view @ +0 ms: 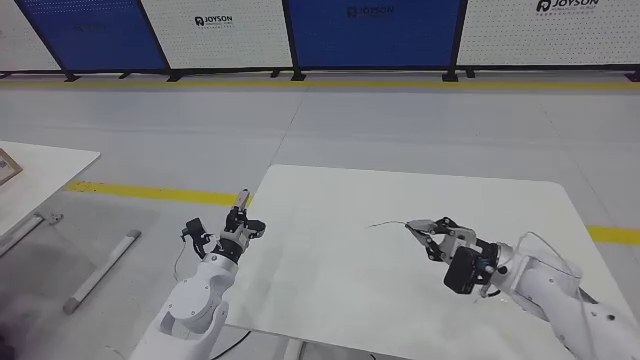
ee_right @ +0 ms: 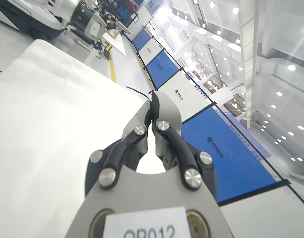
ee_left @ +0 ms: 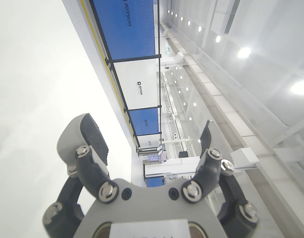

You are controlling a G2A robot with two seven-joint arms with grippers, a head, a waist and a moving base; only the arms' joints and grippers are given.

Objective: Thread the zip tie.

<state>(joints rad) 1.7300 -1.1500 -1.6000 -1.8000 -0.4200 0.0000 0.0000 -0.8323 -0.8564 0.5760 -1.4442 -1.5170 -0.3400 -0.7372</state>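
A thin black zip tie (view: 388,224) sticks out leftward from my right gripper (view: 412,227), which is shut on it above the right half of the white table (view: 330,260). In the right wrist view the zip tie (ee_right: 138,92) curves away past the shut fingertips of the right gripper (ee_right: 152,97). My left gripper (view: 242,203) stands at the table's left edge, pointing away from me. In the left wrist view the left gripper (ee_left: 152,127) is open, with nothing between its pads.
A second white table (view: 40,175) stands off to the left, with a pale bar (view: 102,270) lying on the floor beside it. Blue and white panels (view: 370,10) line the far side of the floor beyond a yellow line (view: 150,192).
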